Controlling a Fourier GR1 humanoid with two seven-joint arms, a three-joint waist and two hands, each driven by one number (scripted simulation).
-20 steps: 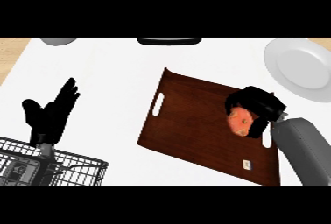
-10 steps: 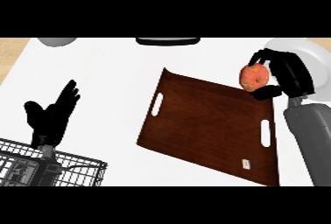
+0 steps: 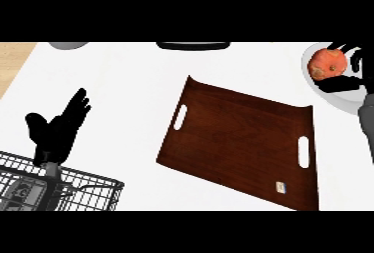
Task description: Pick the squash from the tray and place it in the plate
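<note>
At the far left, the left hand [image 3: 55,131] stands open, fingers straight and pointing up and to the right, thumb spread out to the left; it rests over the bare white counter [image 3: 116,89], touching nothing; its wrist runs down behind a black wire basket [image 3: 51,185] in the lower left corner; something grey lies inside the basket, too dim to name. Along the upper edge, a grey round thing [image 3: 70,45] shows only its lower rim, and further right a black, flat-looking thing [image 3: 194,46] is likewise cut off. Toward the middle, the dark brown wooden tray [image 3: 241,143] lies tilted on the counter, with a slot handle near its left edge and another near its right edge; a small pale label [image 3: 280,187] sits close to its lower right corner, its writing too small to read; nothing lies on the tray. At the upper right, the right hand [image 3: 350,74] curls round the orange squash [image 3: 326,63], fingers to its right and below it; the squash is over the white plate [image 3: 310,64], well apart from the tray; whether it touches the plate I cannot tell; the grey forearm [image 3: 366,128] comes up along the right edge.
</note>
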